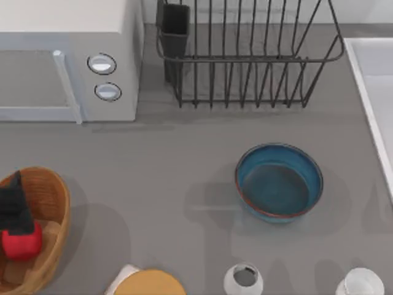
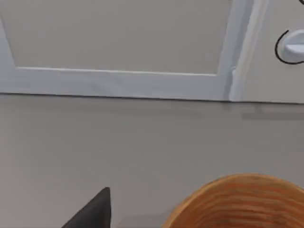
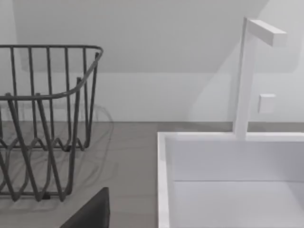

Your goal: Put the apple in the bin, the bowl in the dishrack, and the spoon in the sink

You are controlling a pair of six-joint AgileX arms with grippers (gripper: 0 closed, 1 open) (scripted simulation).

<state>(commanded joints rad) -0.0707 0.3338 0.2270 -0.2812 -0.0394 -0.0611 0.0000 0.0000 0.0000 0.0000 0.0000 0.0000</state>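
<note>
Grey countertop here, with a microwave (image 1: 67,61) up at about 10 o'clock and the rest spread around it. Going left to right: the bin (image 1: 52,196) sits at 8 o'clock with the apple (image 1: 21,244) inside it, and the left gripper (image 1: 15,212) hangs right over the apple, touching or nearly so; I can't tell if its fingers have let go. So the apple part looks basically done. The dishrack (image 1: 245,55) at 12 o'clock has nothing in it, and the bowl (image 1: 279,182) is on the counter around 4 o'clock, so that's left. The sink (image 1: 374,92) is at 3 o'clock. Can't spot the spoon, so no idea there. The right wrist camera looks at the dishrack and sink from off to the side.
</note>
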